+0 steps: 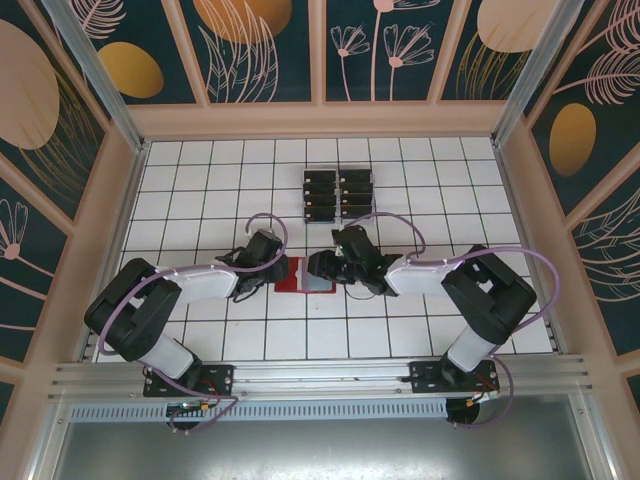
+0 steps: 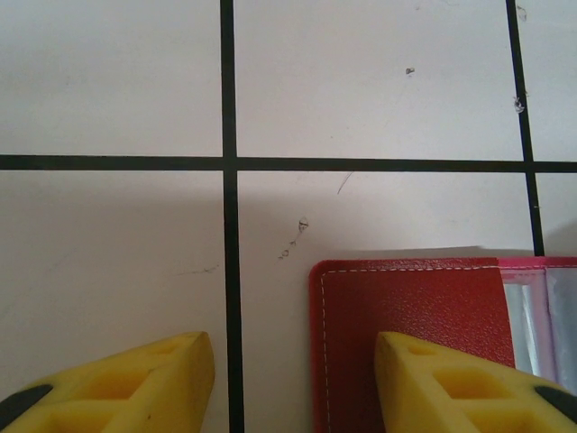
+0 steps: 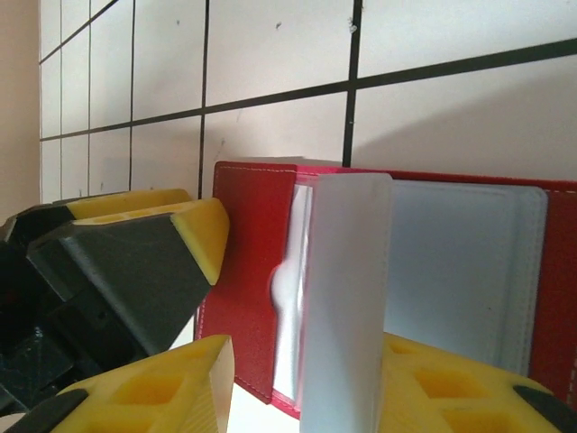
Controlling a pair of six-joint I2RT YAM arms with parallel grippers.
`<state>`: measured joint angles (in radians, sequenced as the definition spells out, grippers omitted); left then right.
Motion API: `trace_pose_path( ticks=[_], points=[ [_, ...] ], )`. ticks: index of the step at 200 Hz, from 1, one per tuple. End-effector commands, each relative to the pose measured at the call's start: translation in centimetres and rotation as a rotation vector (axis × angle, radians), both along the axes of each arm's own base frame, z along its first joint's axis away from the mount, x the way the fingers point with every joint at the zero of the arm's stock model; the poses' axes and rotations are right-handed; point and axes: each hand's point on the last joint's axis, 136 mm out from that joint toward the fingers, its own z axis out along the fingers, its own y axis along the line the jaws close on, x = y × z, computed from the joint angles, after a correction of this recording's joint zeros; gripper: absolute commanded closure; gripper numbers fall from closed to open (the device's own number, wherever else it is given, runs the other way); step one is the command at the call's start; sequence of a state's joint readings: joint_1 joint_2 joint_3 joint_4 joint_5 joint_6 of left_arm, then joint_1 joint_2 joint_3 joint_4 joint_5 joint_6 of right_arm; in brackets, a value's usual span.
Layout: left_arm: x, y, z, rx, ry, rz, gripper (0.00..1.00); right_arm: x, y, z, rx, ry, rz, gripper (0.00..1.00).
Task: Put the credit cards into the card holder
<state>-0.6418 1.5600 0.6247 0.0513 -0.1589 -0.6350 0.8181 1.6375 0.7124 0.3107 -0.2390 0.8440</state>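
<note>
Right now the holder (image 1: 297, 274) is lying open near the middle of the table (image 1: 200, 180), and both arms are crowding in on it. The left claw (image 2: 293, 388) is sitting at its 9 o'clock side with the jaws wide apart and gripping nothing. One of its fingers (image 2: 451, 383) is hanging over the corner of the red cover and the other over bare tile. I cannot tell whether the first is pressing on the cover.

The right claw (image 3: 306, 397) is sitting at the holder's 3 o'clock side, its jaws also apart. A clear sleeve (image 3: 347, 271) of the holder is standing upright between its fingers, close to the right-hand one. I cannot tell whether they are touching. From that wrist, the left claw's black-and-yellow tip is blocking the holder's far edge.

At 12 o'clock from the holder, well apart from it, the rack (image 1: 338, 172) is standing with the black cards (image 1: 320, 196) sitting in two columns. Purple cables (image 1: 268, 222) are looping up off both wrists into the gap between holder and rack.
</note>
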Motion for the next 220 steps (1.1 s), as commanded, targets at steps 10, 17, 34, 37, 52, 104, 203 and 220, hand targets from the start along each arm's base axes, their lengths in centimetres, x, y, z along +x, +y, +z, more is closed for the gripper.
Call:
trace_pose_path(
  ticks=[10,17,34,37,52,104,203,220],
  points=[
    [-1.4,-0.3,-1.7,-0.008,0.066,-0.027,0.48,0.1,1.5,1.2,0.035,-0.021,0.038,0.57],
    [-1.2,-0.1,-1.3,-0.009,0.055,-0.01,0.48,0.1,1.7,1.3,0.036,-0.022,0.041,0.57],
    [-0.9,0.9,-0.1,-0.012,0.007,0.057,0.47,0.2,2.3,1.3,0.038,-0.022,0.049,0.56],
    [-0.9,1.1,0.2,-0.017,-0.003,0.072,0.46,0.2,2.3,1.3,0.038,-0.021,0.05,0.55],
    [-0.7,2.1,1.7,-0.034,-0.056,0.137,0.45,0.3,2.9,1.3,0.041,-0.02,0.055,0.55],
    [-0.9,5.0,5.6,-0.068,-0.188,0.278,0.37,0.5,5.4,0.3,0.037,-0.006,0.084,0.54],
    [-1.3,5.3,6.7,-0.127,-0.22,0.301,0.35,-0.4,7.4,-1.8,0.031,0.046,0.122,0.47],
    [-1.3,5.0,6.8,-0.132,-0.216,0.292,0.35,-0.4,7.7,-0.6,0.044,0.026,0.133,0.43]
  ],
)
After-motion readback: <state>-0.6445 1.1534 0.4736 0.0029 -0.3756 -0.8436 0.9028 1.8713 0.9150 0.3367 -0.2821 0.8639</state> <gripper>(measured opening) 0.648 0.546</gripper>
